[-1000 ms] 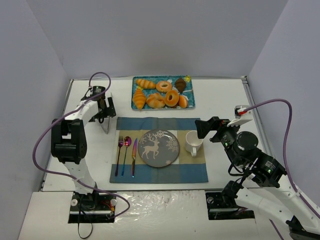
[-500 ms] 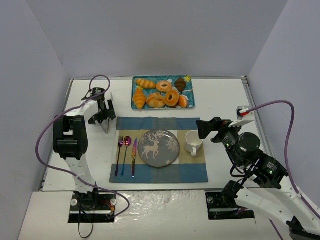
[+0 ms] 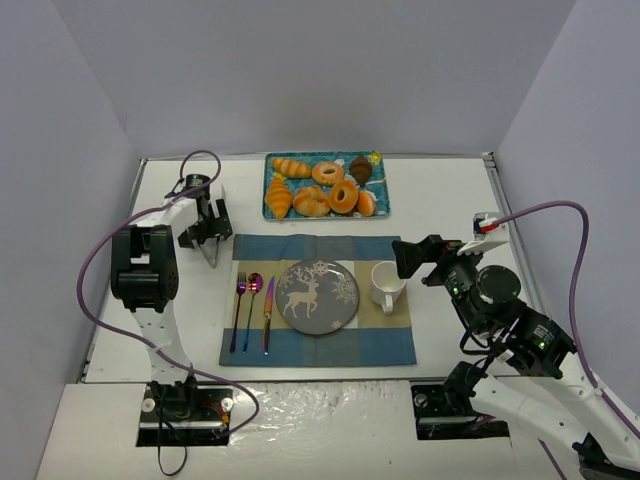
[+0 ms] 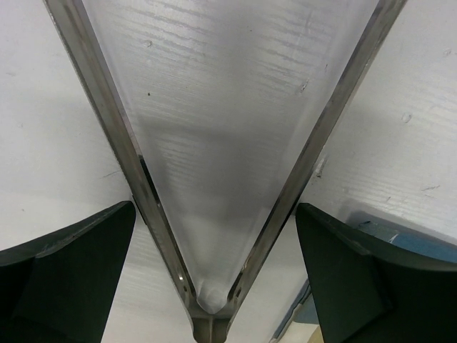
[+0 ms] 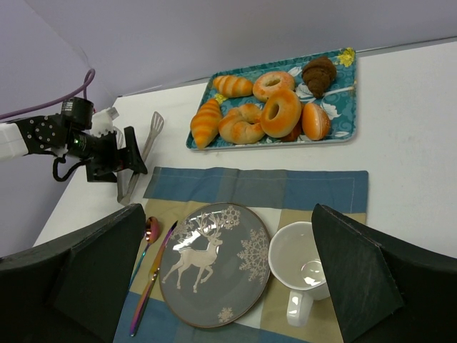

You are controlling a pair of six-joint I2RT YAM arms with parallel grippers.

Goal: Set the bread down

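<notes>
Several breads, among them a striped croissant [image 3: 279,197] [image 5: 206,119] and a ring doughnut [image 3: 344,195] [image 5: 280,112], lie on a teal tray [image 3: 385,212] [image 5: 343,136] at the back. A grey deer plate [image 3: 318,296] [image 5: 214,264] sits bare on the placemat. Metal tongs [image 3: 210,250] [image 4: 314,143] [image 5: 146,139] lie on the table left of the mat. My left gripper [image 3: 205,225] [image 4: 214,209] is open, its fingers on either side of the tongs near the hinge. My right gripper [image 3: 415,258] [image 5: 228,214] is open and empty, above the mat's right side.
A blue and tan placemat [image 3: 320,345] holds a fork [image 3: 238,310], a spoon [image 3: 252,305] and a knife [image 3: 267,315] left of the plate. A white mug [image 3: 385,283] [image 5: 303,268] stands to the plate's right. Walls enclose the table on three sides.
My left arm has shifted a little, and its gripper has settled closer over the tongs. My right gripper has crept slightly to the right. The bread and the plate have not moved.
</notes>
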